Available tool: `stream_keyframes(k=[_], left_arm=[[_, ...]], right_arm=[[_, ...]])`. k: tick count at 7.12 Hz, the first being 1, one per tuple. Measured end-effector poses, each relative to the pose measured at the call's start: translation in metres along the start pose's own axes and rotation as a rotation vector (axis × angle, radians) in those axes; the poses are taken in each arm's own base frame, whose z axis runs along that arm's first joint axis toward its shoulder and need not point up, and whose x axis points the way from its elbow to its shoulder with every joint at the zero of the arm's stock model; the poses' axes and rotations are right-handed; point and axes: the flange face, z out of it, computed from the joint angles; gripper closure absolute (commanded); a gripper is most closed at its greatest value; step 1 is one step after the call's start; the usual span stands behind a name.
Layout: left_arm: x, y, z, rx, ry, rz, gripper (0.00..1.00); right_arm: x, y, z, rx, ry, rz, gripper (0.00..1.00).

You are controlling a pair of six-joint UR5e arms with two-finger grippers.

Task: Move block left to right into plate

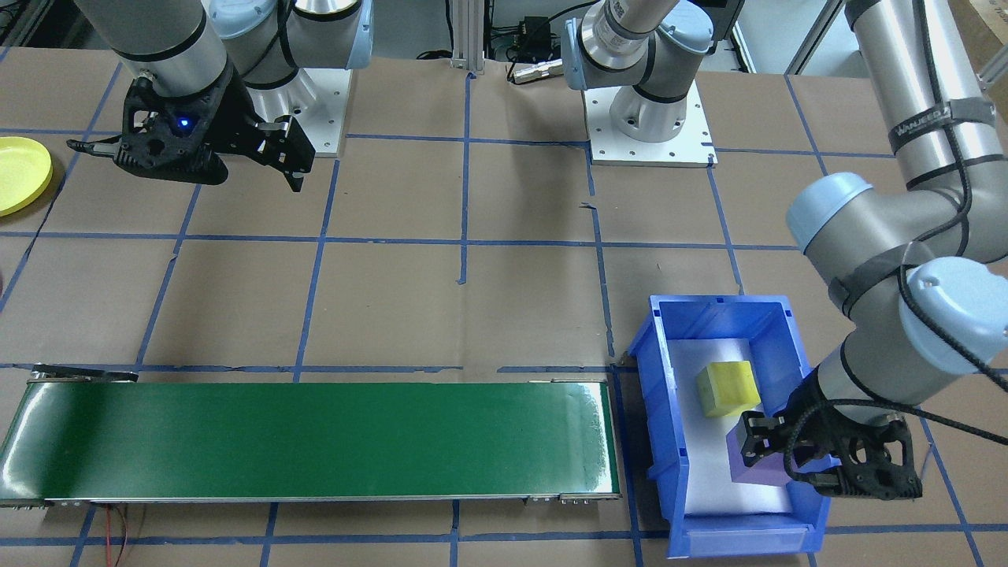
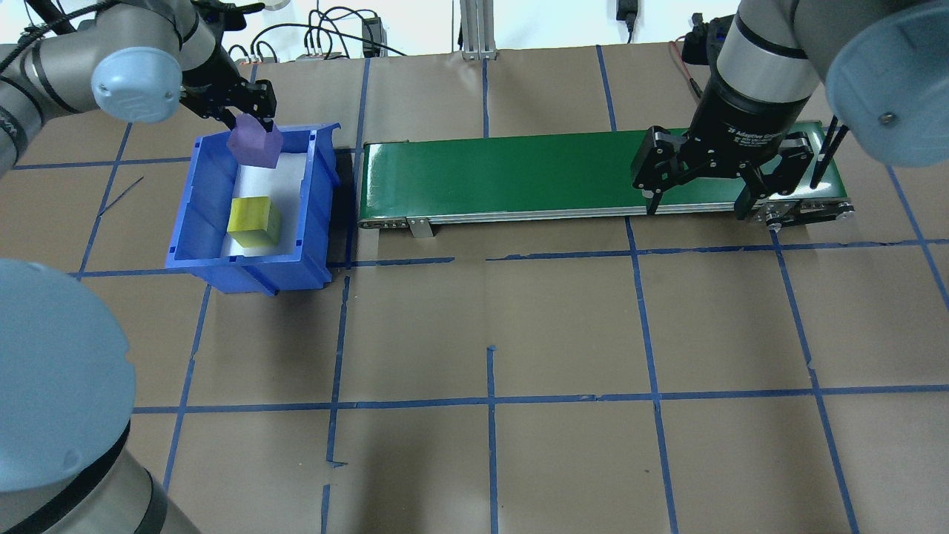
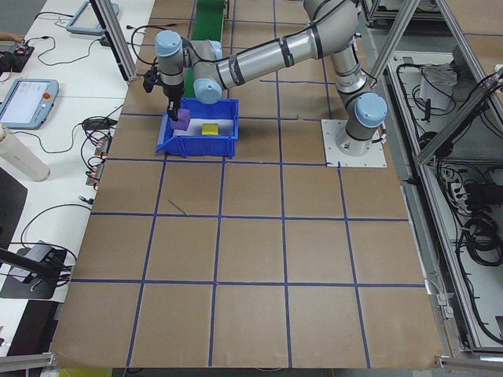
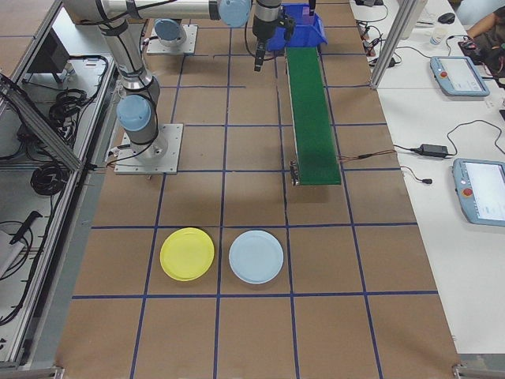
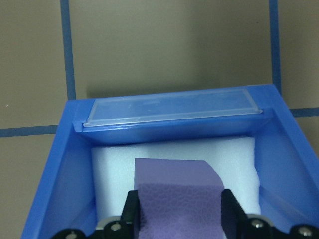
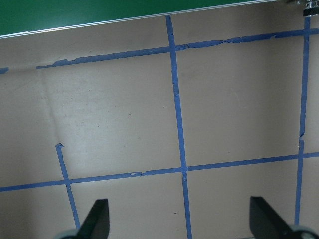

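Two cubes: purple cube (image 2: 254, 144) clamped in the left gripper (image 2: 249, 119) over the blue bin (image 2: 194, 200), yellow cube (image 2: 253, 221) on the bin's white liner. Two plates, yellow plate (image 4: 187, 253) and pale blue plate (image 4: 256, 257), sit beside each other past the belt (image 2: 519, 174) end. Right gripper (image 2: 697, 204) spread wide, empty; its wrist reads "2F Adaptive", left arm strap "VANJEE"

Green conveyor belt (image 1: 315, 441) beside blue bin (image 1: 669, 378), nearly touching. Pale blue plate (image 4: 256, 257) close beside yellow plate. Tablets (image 4: 481, 189) on side bench.

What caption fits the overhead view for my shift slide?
Left gripper grips the purple block over the blue bin; right gripper waits open by the green conveyor.
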Motion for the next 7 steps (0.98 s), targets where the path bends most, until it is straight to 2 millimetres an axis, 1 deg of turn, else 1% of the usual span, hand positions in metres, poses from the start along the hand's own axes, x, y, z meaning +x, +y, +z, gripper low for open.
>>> stream_keyframes(k=[1,2,3,4,5,6,7], left_arm=[[0.007,0.006,-0.027,0.012,0.0,0.003,0.39],[0.025,0.011,-0.05,0.035,0.0,0.006,0.39],[0.055,0.015,-0.069,0.058,0.003,0.003,0.39],[0.095,0.02,-0.078,0.07,0.012,0.0,0.39],[0.145,0.026,-0.076,0.07,0.025,-0.002,0.4],[0.185,0.031,-0.063,0.054,0.034,0.003,0.39],[0.209,0.03,-0.037,0.038,0.037,0.013,0.39]], right_arm=[[0.0,0.0,0.0,0.0,0.0,-0.001,0.0],[0.0,0.0,0.0,-0.001,0.0,-0.002,0.0],[0.0,0.0,0.001,-0.001,0.0,-0.002,0.0],[0.0,-0.001,0.001,-0.001,0.0,-0.003,0.0],[0.0,0.0,0.001,-0.005,0.002,-0.002,0.0],[0.0,0.0,0.002,-0.009,0.01,0.0,0.0],[0.002,0.0,0.002,-0.008,0.026,0.0,0.0]])
